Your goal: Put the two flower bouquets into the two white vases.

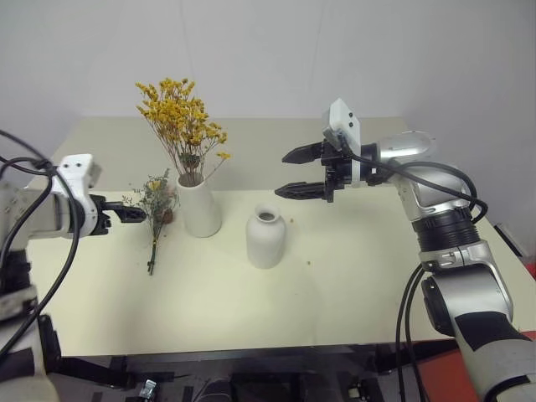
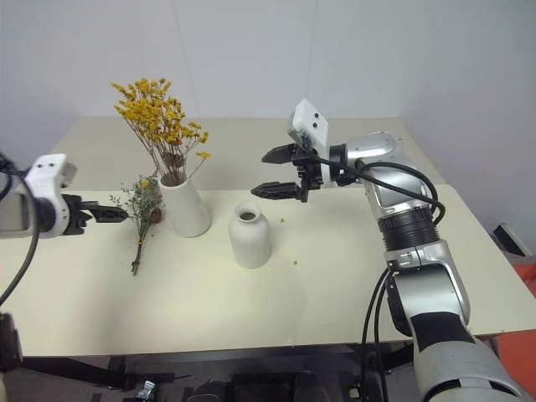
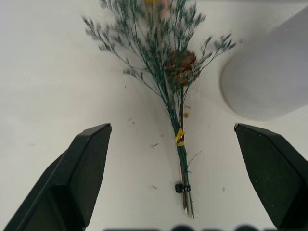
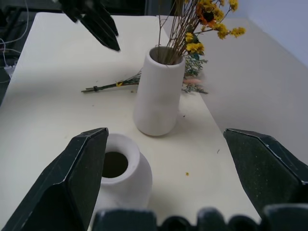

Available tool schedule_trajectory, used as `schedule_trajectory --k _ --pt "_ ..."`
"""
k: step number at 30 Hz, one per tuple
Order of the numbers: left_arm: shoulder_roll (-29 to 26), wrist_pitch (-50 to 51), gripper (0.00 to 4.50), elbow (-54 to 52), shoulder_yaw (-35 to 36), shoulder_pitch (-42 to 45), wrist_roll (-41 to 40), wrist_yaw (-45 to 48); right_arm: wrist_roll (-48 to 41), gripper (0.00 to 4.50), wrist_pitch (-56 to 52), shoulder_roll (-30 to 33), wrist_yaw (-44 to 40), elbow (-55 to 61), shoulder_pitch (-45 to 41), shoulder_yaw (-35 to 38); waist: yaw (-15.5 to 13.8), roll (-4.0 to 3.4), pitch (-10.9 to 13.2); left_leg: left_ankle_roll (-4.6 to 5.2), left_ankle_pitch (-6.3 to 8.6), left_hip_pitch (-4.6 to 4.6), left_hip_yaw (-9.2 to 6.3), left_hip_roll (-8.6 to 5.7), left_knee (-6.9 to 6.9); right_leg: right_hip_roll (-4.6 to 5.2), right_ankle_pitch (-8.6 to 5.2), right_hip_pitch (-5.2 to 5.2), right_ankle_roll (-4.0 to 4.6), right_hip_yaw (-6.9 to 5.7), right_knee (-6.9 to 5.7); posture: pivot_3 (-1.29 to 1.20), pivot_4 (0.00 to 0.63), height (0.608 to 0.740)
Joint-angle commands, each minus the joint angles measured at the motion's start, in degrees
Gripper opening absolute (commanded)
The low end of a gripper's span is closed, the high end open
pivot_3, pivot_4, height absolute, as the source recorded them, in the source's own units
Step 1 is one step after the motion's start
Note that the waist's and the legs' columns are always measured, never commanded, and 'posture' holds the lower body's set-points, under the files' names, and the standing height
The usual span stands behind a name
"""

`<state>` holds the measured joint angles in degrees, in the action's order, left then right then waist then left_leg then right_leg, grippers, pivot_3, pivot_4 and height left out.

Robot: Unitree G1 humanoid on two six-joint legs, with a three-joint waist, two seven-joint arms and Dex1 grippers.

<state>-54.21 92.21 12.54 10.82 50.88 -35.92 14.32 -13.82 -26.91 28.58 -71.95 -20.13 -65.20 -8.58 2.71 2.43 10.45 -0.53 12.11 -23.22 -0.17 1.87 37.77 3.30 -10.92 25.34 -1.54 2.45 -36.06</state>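
The yellow-orange bouquet (image 1: 180,117) stands in the taller white vase (image 1: 199,208). To its left the grey-green bouquet (image 1: 156,209) lies flat on the table, stems toward the front edge. My left gripper (image 1: 126,214) hovers just left of that bouquet, open; in the left wrist view its fingers (image 3: 84,168) straddle the tied stems (image 3: 179,139) from above. The shorter white vase (image 1: 266,239) stands empty at mid-table. My right gripper (image 1: 300,172) is open in the air, above and behind the shorter vase, holding nothing.
The cream table (image 1: 360,276) has bare room to the right and front of the vases. A few yellow crumbs (image 1: 308,263) lie near the shorter vase. A white wall backs the table.
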Motion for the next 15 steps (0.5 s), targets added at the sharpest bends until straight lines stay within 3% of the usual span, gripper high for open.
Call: schedule_trajectory --k 1,13,15 --pt "1.79 0.29 4.47 9.79 -8.08 7.47 2.31 -1.40 -1.24 4.50 -0.90 1.29 0.28 2.85 -0.17 1.66 -0.19 0.00 0.00 -0.01 0.00 -0.03 -0.02 -0.01 0.00 0.00 0.00 0.02 0.00 -0.01 -0.02 0.00 0.150 0.740" --pt "9.31 -9.77 4.47 34.14 -20.65 17.14 16.90 6.16 -2.18 4.50 -2.31 2.58 1.37 5.22 0.93 2.29 -0.19 0.01 0.01 -0.01 0.00 -0.19 -0.01 -0.04 0.02 0.00 0.01 0.17 0.01 0.00 -0.06 0.00 0.150 0.740" --pt "10.06 -11.31 4.07 36.63 -20.82 18.08 18.87 6.81 -2.49 4.50 -2.65 2.76 1.57 5.76 1.17 2.38 -0.23 0.02 0.01 -0.01 0.00 -0.21 0.00 -0.07 0.02 0.02 0.00 0.17 0.00 0.00 -0.04 0.00 0.150 0.740"
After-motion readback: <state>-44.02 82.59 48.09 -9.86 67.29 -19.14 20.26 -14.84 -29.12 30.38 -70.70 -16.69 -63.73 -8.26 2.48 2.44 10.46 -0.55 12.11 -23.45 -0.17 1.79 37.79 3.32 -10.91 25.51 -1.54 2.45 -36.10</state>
